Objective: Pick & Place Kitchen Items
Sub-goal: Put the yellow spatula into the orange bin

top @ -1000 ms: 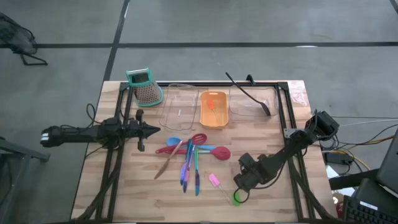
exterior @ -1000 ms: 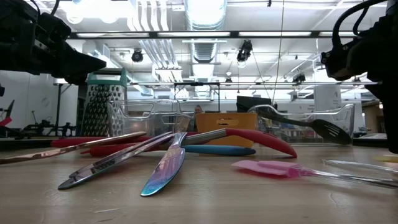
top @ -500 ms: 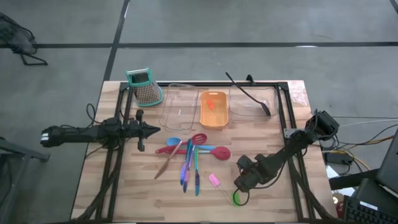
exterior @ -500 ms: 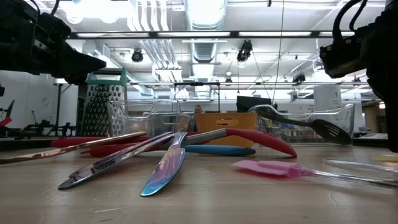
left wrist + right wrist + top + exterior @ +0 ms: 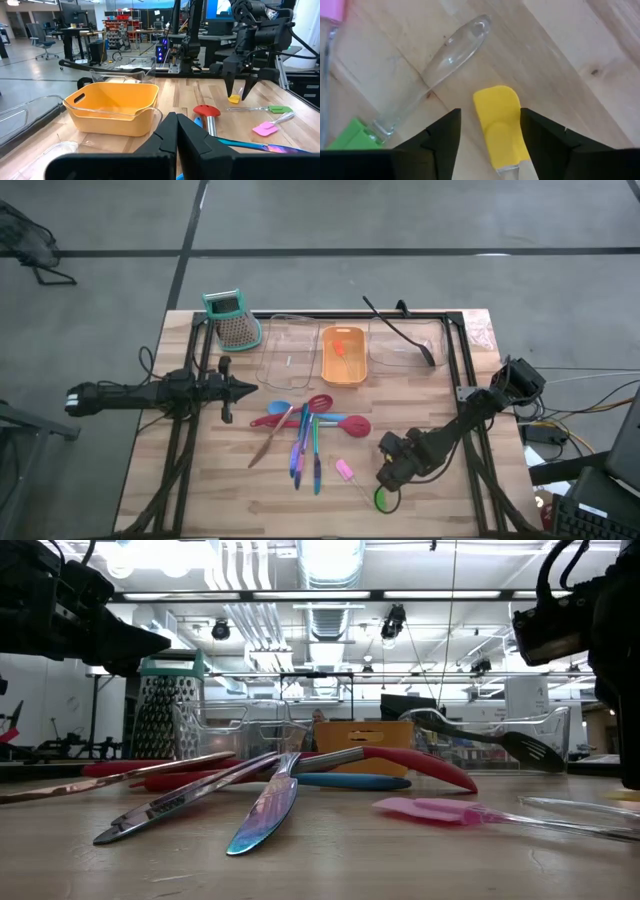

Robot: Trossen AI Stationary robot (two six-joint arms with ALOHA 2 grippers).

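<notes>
My right gripper (image 5: 386, 478) points down, open, over the table's near right part. Its fingers stand on either side of a small yellow spatula head (image 5: 497, 125), which lies flat on the wood and also shows in the left wrist view (image 5: 234, 98). Beside it lie a green spatula (image 5: 350, 137) with a clear handle (image 5: 450, 50) and a pink spatula (image 5: 345, 470). A red spatula (image 5: 340, 423), a blue spoon (image 5: 280, 408) and several thin knives (image 5: 305, 448) lie in a heap mid-table. A long black spoon (image 5: 400, 330) rests across the far right clear tray. My left gripper (image 5: 252, 389) hovers shut at mid-left.
A teal-topped grater (image 5: 232, 318) stands at the far left. An orange tray (image 5: 343, 355) sits between two clear trays (image 5: 288, 352) along the far side. Dark frame rails (image 5: 470, 380) run along the table's sides. Bare wood lies near the front left corner (image 5: 200, 480).
My right arm has shifted a little toward the table's near edge. Nothing on the table has moved.
</notes>
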